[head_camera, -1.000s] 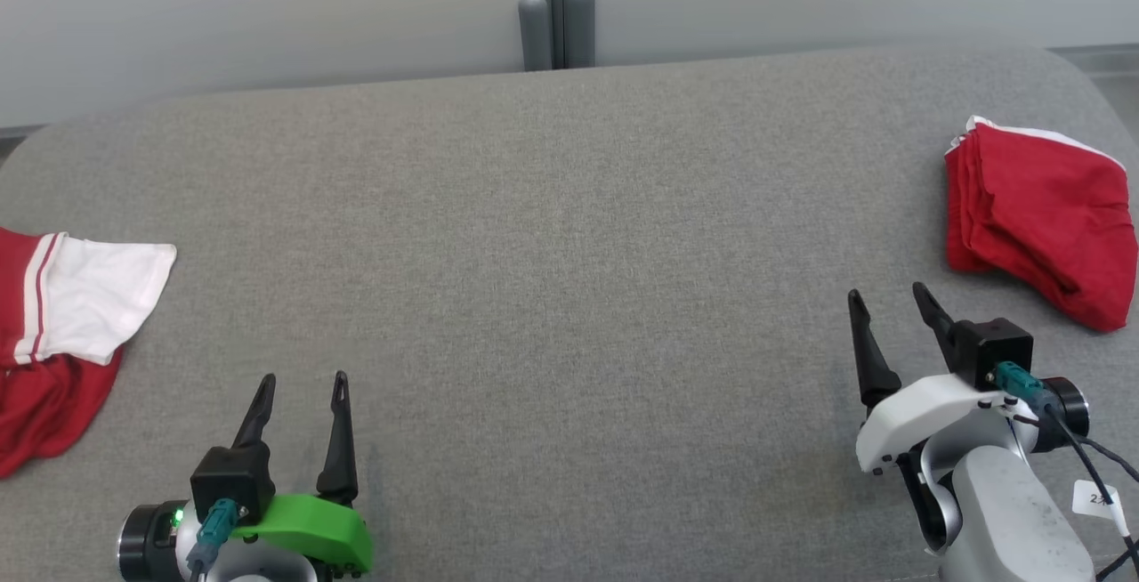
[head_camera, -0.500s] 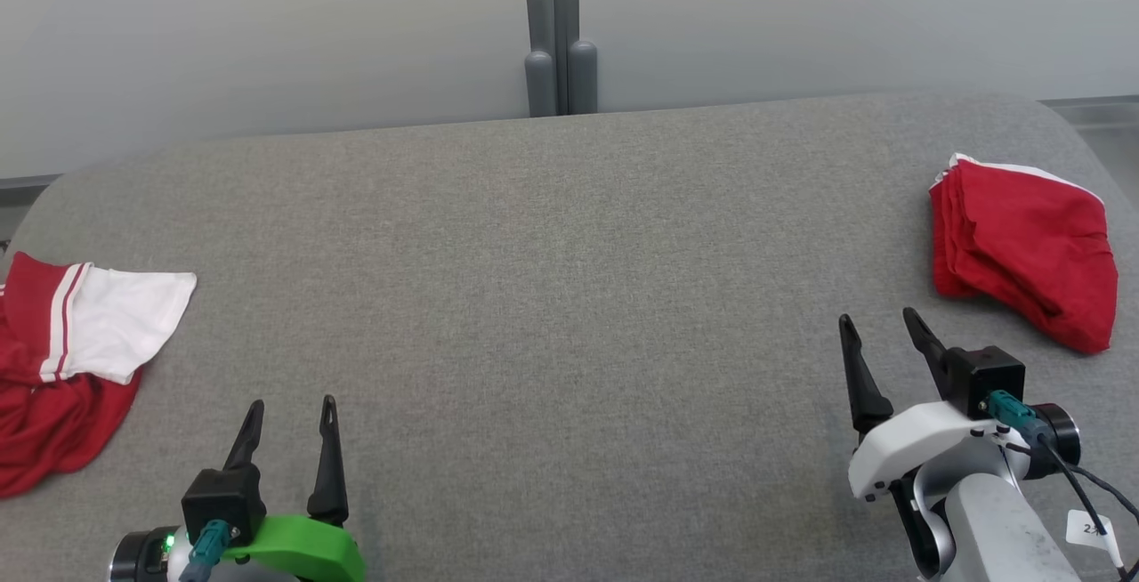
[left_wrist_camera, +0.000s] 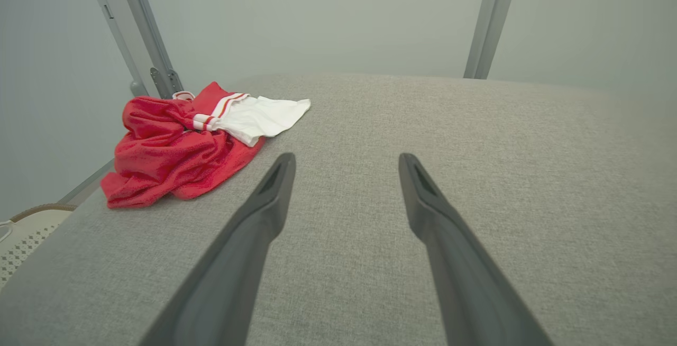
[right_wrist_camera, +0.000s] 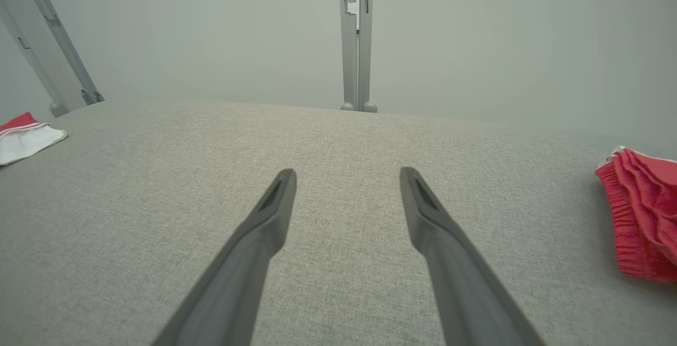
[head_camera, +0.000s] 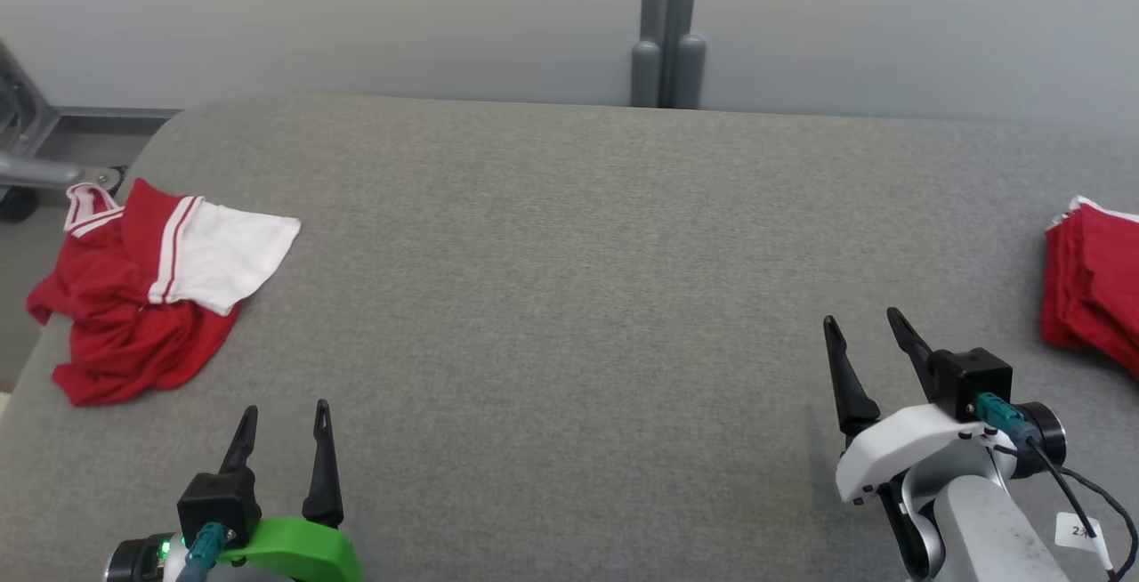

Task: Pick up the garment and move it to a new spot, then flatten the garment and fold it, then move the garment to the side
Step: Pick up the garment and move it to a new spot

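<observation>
I am holding my left tool [head_camera: 286,407] and my right tool [head_camera: 861,315] with their fingers spread wide and nothing between them, both poised over the near part of the grey surface [head_camera: 569,253]. The garment [head_camera: 133,315] is lying crumpled at about ten o'clock from the left tool, close to the surface's left edge. It is a red heap with a white panel [head_camera: 227,253] spilling flat toward the middle. I am judging it light, soft and limp: it is likely to sag and trail rather than lift as one piece. So I am eyeing a raised red fold on the heap's near side, not the flat white panel, which is offering little to pinch. Nothing is standing between the left tool and the heap. A folded red pile [head_camera: 1090,297] is sitting at two o'clock from the right tool, well apart from the garment, and a grey post [head_camera: 667,30] is rising at twelve o'clock beyond the far edge — neither is getting in the way
</observation>
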